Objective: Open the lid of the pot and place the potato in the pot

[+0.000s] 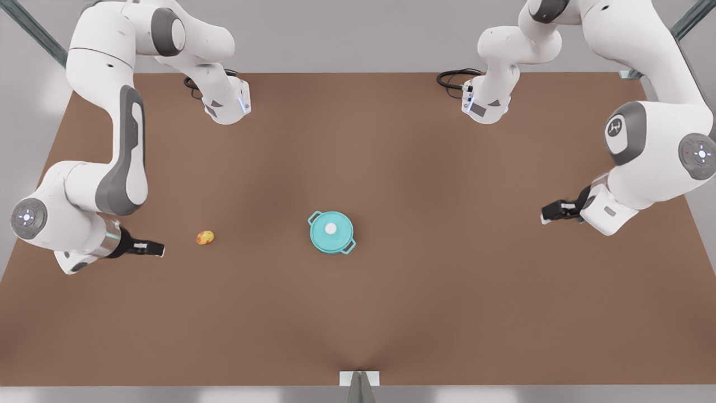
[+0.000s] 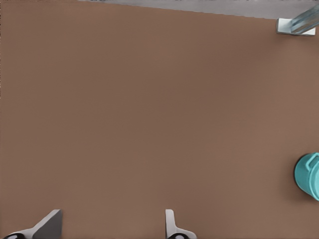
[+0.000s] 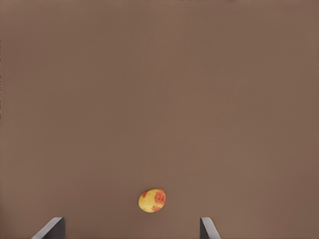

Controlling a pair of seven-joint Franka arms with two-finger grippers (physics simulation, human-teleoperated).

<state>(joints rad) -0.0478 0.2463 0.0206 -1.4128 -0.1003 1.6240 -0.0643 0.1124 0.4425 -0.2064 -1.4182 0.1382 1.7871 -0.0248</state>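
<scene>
Across the whole front view stretches a brown tabletop (image 1: 391, 313). At centre frame sits the pot (image 1: 332, 242), its lid (image 1: 331, 229) on, so by my reading no step is under way. Lower left lies the potato (image 1: 205, 237), just beside the right end effector (image 1: 159, 248), whose fingers stand wide apart, empty. At right of frame the left end effector (image 1: 542, 215) hangs well apart from the pot, open and empty. Next, it should probably close on the lid's white knob (image 1: 330, 228); nothing blocks either path.

Brown table (image 1: 391, 313): teal pot (image 1: 332, 233) at centre, lidded; potato (image 1: 205, 237) well apart, toward front view's left.
</scene>
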